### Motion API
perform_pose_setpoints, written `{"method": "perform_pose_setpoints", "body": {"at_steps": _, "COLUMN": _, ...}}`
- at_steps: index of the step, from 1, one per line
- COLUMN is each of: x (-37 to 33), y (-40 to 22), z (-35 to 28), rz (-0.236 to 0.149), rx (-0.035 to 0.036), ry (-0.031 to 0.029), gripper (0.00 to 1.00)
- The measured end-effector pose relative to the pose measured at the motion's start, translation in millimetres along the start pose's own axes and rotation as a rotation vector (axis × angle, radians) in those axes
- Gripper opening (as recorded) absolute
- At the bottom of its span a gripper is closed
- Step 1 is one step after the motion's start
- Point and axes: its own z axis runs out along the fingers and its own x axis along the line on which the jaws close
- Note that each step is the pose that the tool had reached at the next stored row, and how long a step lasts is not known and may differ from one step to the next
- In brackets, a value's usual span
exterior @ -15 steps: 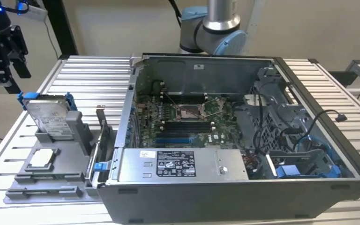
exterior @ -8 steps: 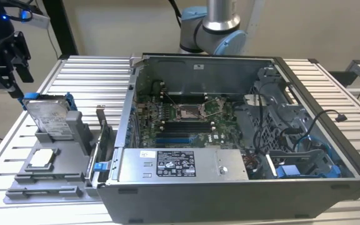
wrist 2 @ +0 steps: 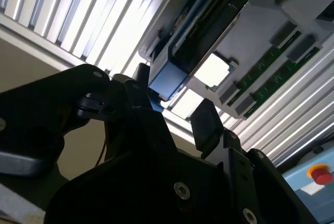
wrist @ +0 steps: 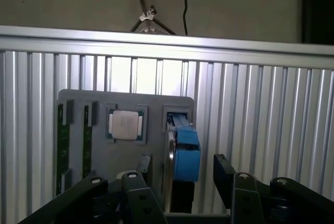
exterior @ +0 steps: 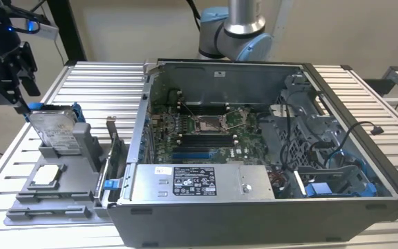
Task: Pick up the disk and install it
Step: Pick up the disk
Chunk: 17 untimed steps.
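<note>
**Straddling the upright disk, fingers spread**

At the upper left of the exterior view, the gripper [exterior: 26,101] hangs just above the disk [exterior: 50,128]. The disk stands on edge in a grey holder [exterior: 81,145] on the slatted surface [exterior: 109,83], to the exterior view's left of the computer case [exterior: 351,155]. In the first wrist view the fingers [wrist: 225,174] are apart, flanking the disk's blue frame without clamping it. A square chip [exterior: 47,175] lies in the holder nearby.

The silver disk [exterior: 52,129], white-labelled with a blue carrier frame, stands upright on edge, seemingly slotted into the grey holder [exterior: 85,146].
</note>
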Motion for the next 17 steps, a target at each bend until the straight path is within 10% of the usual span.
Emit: {"method": "perform_pose_setpoints", "body": {"at_steps": 17, "x": 5.1, "y": -2.0, "z": 23.2, "rz": 0.003, "rx": 0.0009, "ry": -0.0336, "gripper": 1.0}}
